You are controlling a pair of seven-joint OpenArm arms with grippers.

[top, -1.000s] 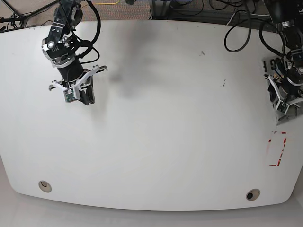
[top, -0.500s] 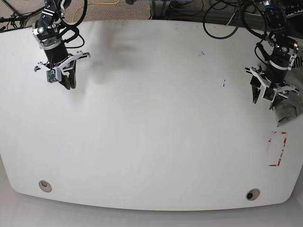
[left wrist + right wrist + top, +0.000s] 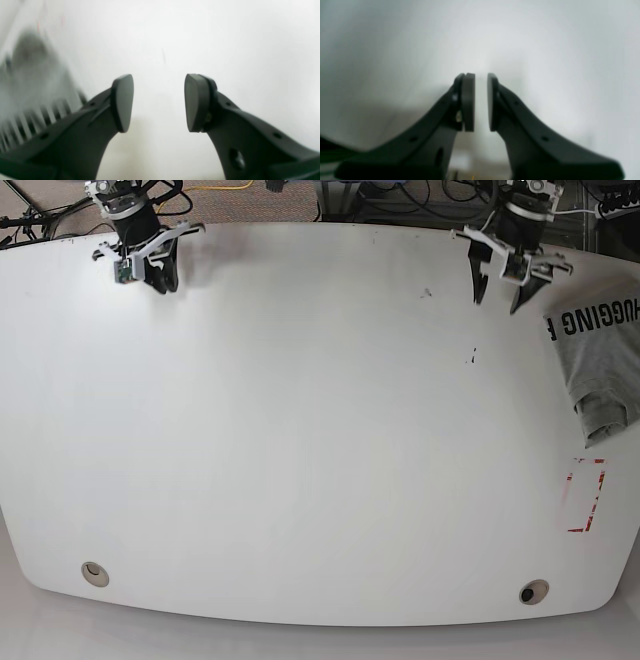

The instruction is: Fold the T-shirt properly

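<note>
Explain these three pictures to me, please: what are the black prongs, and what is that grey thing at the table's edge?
The prongs are the robot's two grippers, its hands. One picture looks down on a white table; the other two come from cameras on each wrist. The left gripper stands open and holds nothing. The right gripper is nearly shut, a narrow gap showing between its pads, also holding nothing. The grey thing is a T-shirt with black lettering, lying folded flat at the table's edge. Red tape marks sit below it.
</note>
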